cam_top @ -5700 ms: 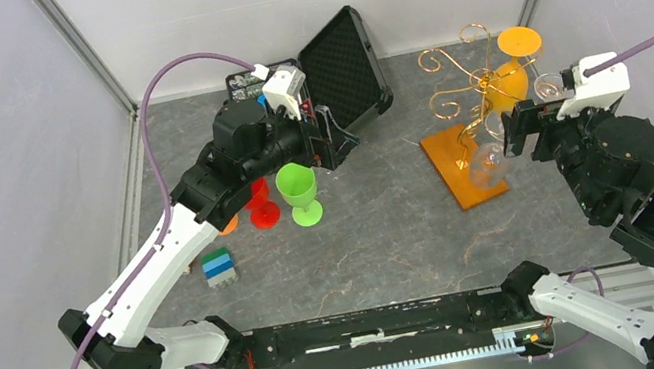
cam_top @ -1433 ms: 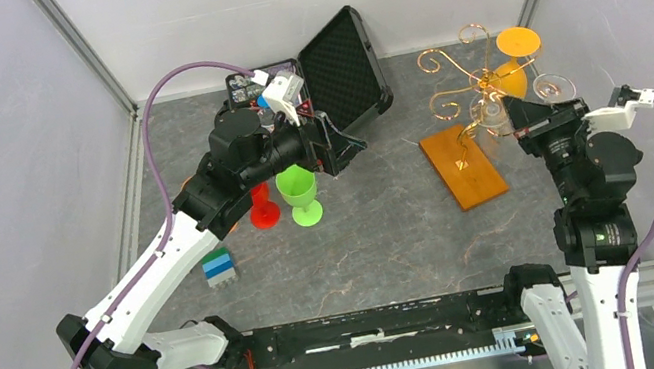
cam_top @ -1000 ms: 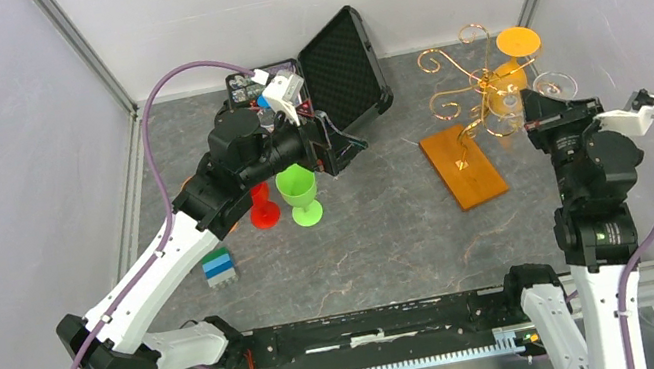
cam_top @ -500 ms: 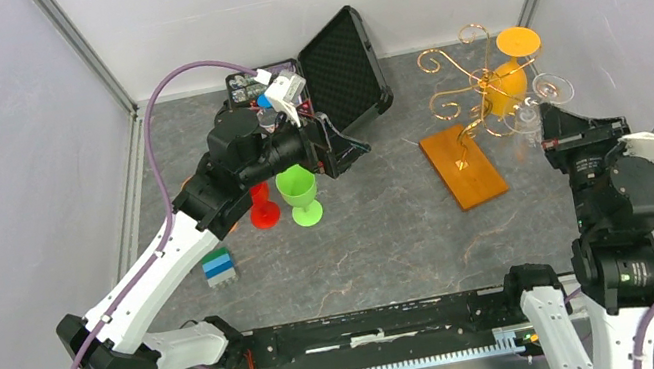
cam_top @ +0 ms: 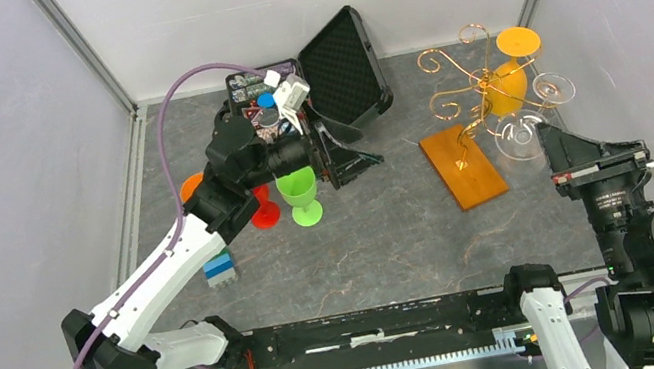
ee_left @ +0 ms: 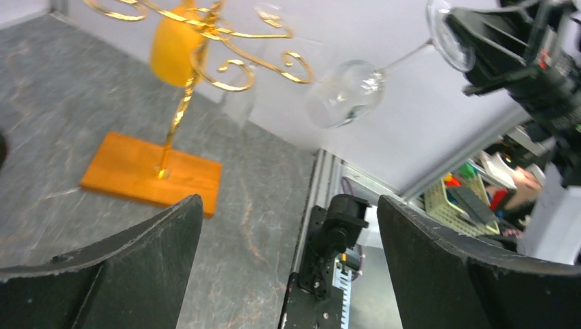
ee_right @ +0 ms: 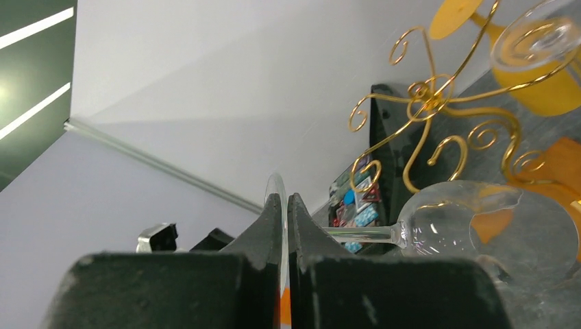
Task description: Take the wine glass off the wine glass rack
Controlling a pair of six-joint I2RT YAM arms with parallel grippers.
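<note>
Pulled back toward lower right, the right gripper [ee_right: 284, 197] clamps the wine glass [cam_top: 518, 137] by its foot, seemingly clear of the rack [cam_top: 480, 86]; left gripper [ee_left: 286, 205] gapes empty.

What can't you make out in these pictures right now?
- Top view: the red glass, its bowl hidden under the left arm.
- Top view: what lies in the black case, too small and partly covered by that arm.
- Right wrist view: most of the wine glass foot, pinched inside the right gripper.
- Left wrist view: whatever sits below the open left gripper, blocked by its own fingers.
</note>
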